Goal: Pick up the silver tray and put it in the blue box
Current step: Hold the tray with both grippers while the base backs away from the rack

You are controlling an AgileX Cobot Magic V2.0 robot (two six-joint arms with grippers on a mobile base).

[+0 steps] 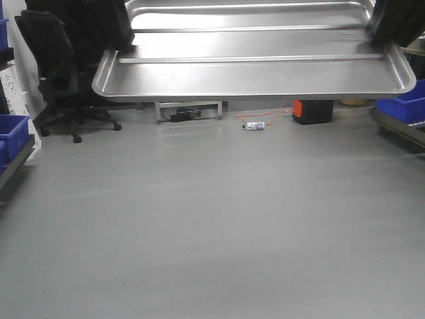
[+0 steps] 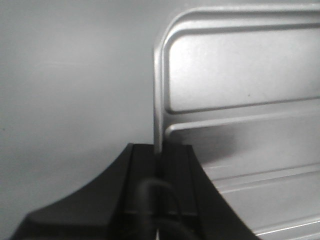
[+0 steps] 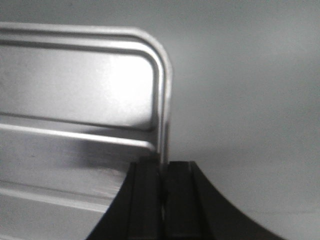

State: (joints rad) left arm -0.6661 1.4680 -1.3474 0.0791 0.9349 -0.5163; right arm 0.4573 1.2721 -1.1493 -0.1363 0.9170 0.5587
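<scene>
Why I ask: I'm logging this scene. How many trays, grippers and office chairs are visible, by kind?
silver tray: 1
grippers: 2 (left gripper, right gripper, each clamped on the tray's rim)
office chair: 1
Total: 4

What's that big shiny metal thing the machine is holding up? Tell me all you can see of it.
The silver tray is a shiny rectangular metal pan with rounded corners, a rolled rim and long raised ribs along its base. It hangs in the air above the grey floor. The left gripper is clamped on the rim of one short side, the right gripper on the opposite one. Its far edge runs out of the front view.
</scene>
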